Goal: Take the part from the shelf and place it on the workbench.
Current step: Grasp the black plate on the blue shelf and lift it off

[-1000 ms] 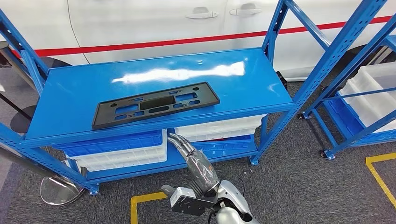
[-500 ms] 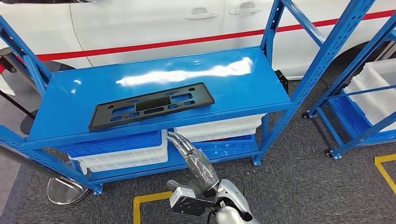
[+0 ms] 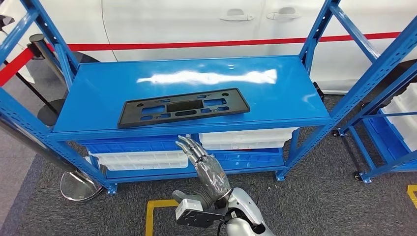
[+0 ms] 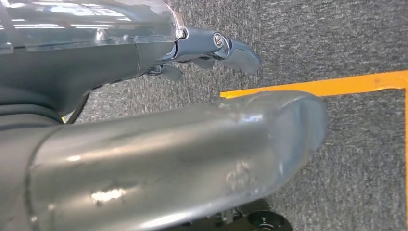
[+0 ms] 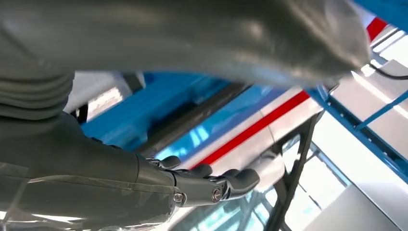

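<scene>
Progress: nothing done yet — part (image 3: 183, 107) lies flat on the top deck of the blue shelf (image 3: 290, 105), untouched. Grasp, lift, carry and set-down on the workbench are all left, and I can't see a workbench from here.

Part is a long black plastic frame with cutouts, lying lengthwise along the deck, closer to the front edge than the back.

Right hand (image 3: 202, 163) is raised in front of the shelf, slightly above deck level, over the white bins (image 3: 137, 160) on the lower tier. Its fingers (image 3: 190, 147) are extended, slightly apart, holding nothing. Fingertips point toward the front lip of the deck, just in front of the part's middle stretch — near but clearly apart, no contact. Right wrist view agrees: fingers (image 5: 211, 179) straight, empty, with blue shelf and a white car panel with a red stripe (image 3: 236, 43) behind.

Left hand (image 4: 211, 45) hangs over grey carpet near a yellow floor line (image 4: 337, 85), fingers stretched out, nothing in them.

My read: next is to bring the right hand over the deck edge onto the part.
</scene>
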You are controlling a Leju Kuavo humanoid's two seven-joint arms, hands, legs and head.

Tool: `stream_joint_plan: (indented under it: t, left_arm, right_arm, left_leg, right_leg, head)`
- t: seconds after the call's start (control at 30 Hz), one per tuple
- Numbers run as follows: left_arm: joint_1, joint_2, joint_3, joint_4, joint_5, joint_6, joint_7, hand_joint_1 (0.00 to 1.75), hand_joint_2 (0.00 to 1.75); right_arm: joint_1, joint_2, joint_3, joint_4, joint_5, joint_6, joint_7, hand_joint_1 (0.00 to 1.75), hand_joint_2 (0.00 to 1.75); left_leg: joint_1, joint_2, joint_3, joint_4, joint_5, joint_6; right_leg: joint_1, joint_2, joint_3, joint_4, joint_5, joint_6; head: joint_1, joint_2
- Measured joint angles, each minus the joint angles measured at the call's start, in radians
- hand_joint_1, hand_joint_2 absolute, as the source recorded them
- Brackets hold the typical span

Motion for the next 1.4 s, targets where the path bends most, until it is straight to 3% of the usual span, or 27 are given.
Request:
stream_joint_plan:
  t: [0.03,0.07,0.1,0.13,0.23,0.3,0.37,0.43,0.47,0.53,0.57,0.6,0.63,0.67,0.7,0.77,0.8,0.93,1.0,1.07,1.1,1.13,1.17,1.23,1.3,1.4]
  left_arm:
    - [-0.001,0.000,0.001,-0.001,-0.005,-0.001,0.000,0.00,0.00]
    - [-0.002,0.000,0.001,-0.002,-0.011,-0.001,0.000,0.00,0.00]
    - [-0.002,0.000,0.001,-0.002,-0.016,-0.002,0.000,0.00,0.00]
    - [-0.003,0.000,0.001,-0.002,-0.020,-0.002,0.000,0.00,0.00]
    - [-0.008,-0.001,0.001,-0.002,-0.031,-0.001,-0.002,0.00,0.00]
    - [-0.011,-0.002,0.002,-0.002,-0.035,0.000,-0.004,0.00,0.00]
    - [-0.012,-0.002,0.003,-0.002,-0.037,0.001,-0.004,0.00,0.00]
    - [-0.012,-0.002,0.006,-0.002,-0.040,0.001,-0.003,0.00,0.00]
    - [-0.012,-0.002,0.008,-0.002,-0.040,0.001,-0.003,0.00,0.00]
    - [-0.014,-0.002,0.012,-0.002,-0.042,0.000,-0.001,0.00,0.00]
    - [-0.013,-0.003,0.013,-0.002,-0.042,-0.001,0.000,0.00,0.00]
    - [-0.013,-0.003,0.015,-0.002,-0.043,-0.003,0.001,0.00,0.00]
    - [-0.012,-0.004,0.016,-0.002,-0.043,-0.006,0.001,0.00,0.00]
    - [-0.012,-0.004,0.017,-0.002,-0.043,-0.012,0.002,0.00,0.00]
    - [-0.013,-0.004,0.019,-0.002,-0.042,-0.019,0.002,0.00,0.00]
    - [-0.015,-0.005,0.021,-0.002,-0.041,-0.031,0.002,0.00,0.00]
    - [-0.016,-0.005,0.022,-0.003,-0.041,-0.034,0.002,0.00,0.00]
    - [-0.015,-0.007,0.025,-0.003,-0.041,-0.040,0.002,0.00,0.00]
    - [-0.016,-0.007,0.026,-0.003,-0.041,-0.042,0.002,0.00,0.00]
    - [-0.016,-0.008,0.026,-0.003,-0.041,-0.045,0.002,0.00,0.00]
    - [-0.015,-0.008,0.026,-0.003,-0.041,-0.047,0.002,0.00,0.00]
    - [-0.014,-0.008,0.027,-0.003,-0.041,-0.048,0.002,0.00,0.00]
    - [-0.013,-0.008,0.028,-0.003,-0.041,-0.049,0.003,0.00,0.00]
    - [-0.013,-0.011,0.029,-0.003,-0.042,-0.050,0.003,0.00,0.00]
    - [-0.015,-0.014,0.030,-0.003,-0.042,-0.051,0.003,0.00,0.00]
    - [-0.017,-0.015,0.032,-0.003,-0.043,-0.053,0.005,0.00,0.00]
  right_arm:
    - [-0.001,0.000,0.000,-0.001,0.081,-0.041,0.019,0.00,1.75]
    - [-0.003,0.000,0.001,-0.001,0.176,-0.083,0.043,0.00,1.75]
    - [-0.006,-0.001,0.004,0.001,0.257,-0.110,0.067,0.00,1.75]
    - [-0.011,-0.001,0.008,0.003,0.331,-0.132,0.091,0.00,1.75]
    - [-0.033,-0.001,0.021,0.021,0.493,-0.182,0.156,0.00,1.75]
    - [-0.046,0.001,0.028,0.041,0.568,-0.217,0.192,0.00,1.75]
    - [-0.052,0.003,0.031,0.061,0.616,-0.250,0.222,0.00,1.75]
    - [-0.058,0.008,0.031,0.076,0.643,-0.272,0.240,0.00,1.75]
    - [-0.062,0.011,0.031,0.081,0.650,-0.278,0.245,0.00,1.75]
    - [-0.066,0.015,0.031,0.093,0.658,-0.284,0.251,0.00,1.75]
    - [-0.066,0.016,0.031,0.098,0.662,-0.286,0.253,0.00,1.75]
    - [-0.066,0.016,0.031,0.103,0.667,-0.289,0.256,0.00,1.75]
    - [-0.066,0.016,0.031,0.107,0.673,-0.293,0.258,0.00,1.75]
    - [-0.066,0.016,0.031,0.111,0.679,-0.299,0.260,0.00,1.75]
    - [-0.067,0.017,0.031,0.114,0.684,-0.306,0.262,0.00,1.75]
    - [-0.070,0.020,0.031,0.120,0.693,-0.315,0.265,0.00,1.75]
    - [-0.071,0.021,0.031,0.122,0.695,-0.318,0.266,0.00,1.75]
    - [-0.079,0.026,0.031,0.128,0.701,-0.316,0.274,0.00,1.75]
    - [-0.085,0.027,0.031,0.130,0.702,-0.311,0.279,0.00,1.75]
    - [-0.089,0.028,0.031,0.134,0.702,-0.304,0.284,0.00,1.75]
    - [-0.089,0.028,0.031,0.137,0.702,-0.301,0.286,0.00,1.75]
    - [-0.089,0.028,0.031,0.140,0.702,-0.299,0.288,0.00,1.75]
    - [-0.089,0.028,0.031,0.142,0.702,-0.297,0.289,0.00,1.75]
    - [-0.091,0.028,0.031,0.145,0.702,-0.297,0.289,0.00,1.75]
    - [-0.094,0.028,0.031,0.147,0.700,-0.296,0.293,0.00,1.75]
    - [-0.095,0.029,0.022,0.150,0.693,-0.297,0.306,0.00,1.75]
  left_leg:
    - [0.001,-0.009,-0.002,-0.003,0.004,0.008]
    - [0.001,-0.015,-0.004,-0.003,0.005,0.011]
    - [0.001,-0.019,-0.004,-0.002,0.005,0.011]
    - [0.000,-0.024,-0.003,-0.001,0.005,0.010]
    - [-0.001,-0.035,-0.001,0.001,0.004,0.006]
    - [-0.002,-0.040,-0.003,0.001,0.005,-0.004]
    - [-0.002,-0.041,-0.005,-0.001,0.006,-0.017]
    - [-0.002,-0.039,-0.014,0.021,-0.012,-0.028]
    - [-0.001,-0.036,-0.031,0.061,-0.038,-0.031]
    - [0.002,-0.032,-0.090,0.194,-0.106,-0.038]
    - [0.003,-0.030,-0.118,0.255,-0.129,-0.041]
    - [0.004,-0.029,-0.132,0.287,-0.133,-0.043]
    - [0.005,-0.028,-0.127,0.278,-0.116,-0.044]
    - [0.006,-0.026,-0.102,0.227,-0.084,-0.043]
    - [0.006,-0.024,-0.065,0.153,-0.049,-0.041]
    - [0.003,-0.020,-0.004,0.031,-0.014,-0.032]
    - [0.001,-0.020,0.009,0.005,-0.013,-0.026]
    - [0.003,-0.026,0.023,-0.008,-0.020,-0.001]
    - [0.004,-0.027,0.032,-0.011,-0.024,0.009]
    - [0.003,-0.028,0.037,-0.010,-0.030,0.013]
    - [0.002,-0.029,0.043,-0.010,-0.035,0.013]
    - [0.002,-0.030,0.050,-0.010,-0.041,0.012]
    - [0.001,-0.032,0.061,-0.010,-0.049,0.010]
    - [0.000,-0.034,0.087,-0.011,-0.066,0.004]
    - [0.000,-0.036,0.101,-0.015,-0.083,-0.007]
    - [-0.001,-0.035,0.121,-0.006,-0.090,-0.024]
  right_leg:
    - [-0.003,0.019,-0.036,0.076,-0.038,0.008]
    - [-0.005,0.037,-0.073,0.152,-0.071,0.011]
    - [-0.005,0.038,-0.084,0.171,-0.067,0.011]
    - [-0.004,0.039,-0.075,0.150,-0.042,0.008]
    - [-0.001,0.045,0.018,-0.046,0.056,-0.007]
    - [0.004,0.049,0.044,-0.108,0.071,-0.014]
    - [0.004,0.047,0.044,-0.115,0.074,-0.021]
    - [-0.002,0.044,0.047,-0.126,0.081,-0.031]
    - [-0.005,0.042,0.049,-0.130,0.084,-0.036]
    - [-0.004,0.037,0.048,-0.131,0.085,-0.040]
    - [-0.003,0.035,0.048,-0.129,0.084,-0.041]
    - [-0.003,0.034,0.047,-0.128,0.083,-0.041]
    - [-0.003,0.033,0.047,-0.127,0.082,-0.040]
    - [-0.003,0.033,0.049,-0.125,0.079,-0.039]
    - [-0.003,0.033,0.051,-0.123,0.076,-0.036]
    - [0.000,0.033,0.053,-0.119,0.069,-0.026]
    - [0.002,0.033,0.054,-0.118,0.067,-0.021]
    - [-0.001,0.034,0.046,-0.082,0.062,0.004]
    - [-0.004,0.037,-0.003,0.007,0.017,0.012]
    - [-0.004,0.039,-0.085,0.135,-0.032,0.016]
    - [-0.004,0.039,-0.116,0.172,-0.035,0.016]
    - [-0.004,0.039,-0.129,0.174,-0.018,0.015]
    - [-0.003,0.040,-0.121,0.135,0.018,0.011]
    - [0.002,0.041,-0.071,0.003,0.100,-0.001]
    - [0.011,0.042,-0.038,-0.081,0.113,-0.017]
    - [0.010,0.045,-0.011,-0.104,0.103,-0.036]
  head:
    - [0.002,0.000]
    - [0.004,0.000]
    - [0.004,0.000]
    - [0.004,0.000]
    - [0.003,0.000]
    - [0.004,0.000]
    - [0.004,0.000]
    - [0.003,0.000]
    - [0.001,0.000]
    - [-0.002,0.000]
    - [-0.002,0.000]
    - [-0.002,0.000]
    - [-0.002,0.000]
    - [-0.002,0.000]
    - [-0.002,0.000]
    - [-0.002,0.000]
    - [-0.002,0.000]
    - [0.001,0.000]
    - [0.003,0.000]
    - [0.005,0.000]
    - [0.005,0.000]
    - [0.005,0.000]
    - [0.005,0.000]
    - [0.005,0.000]
    - [0.003,0.000]
    - [0.002,0.000]
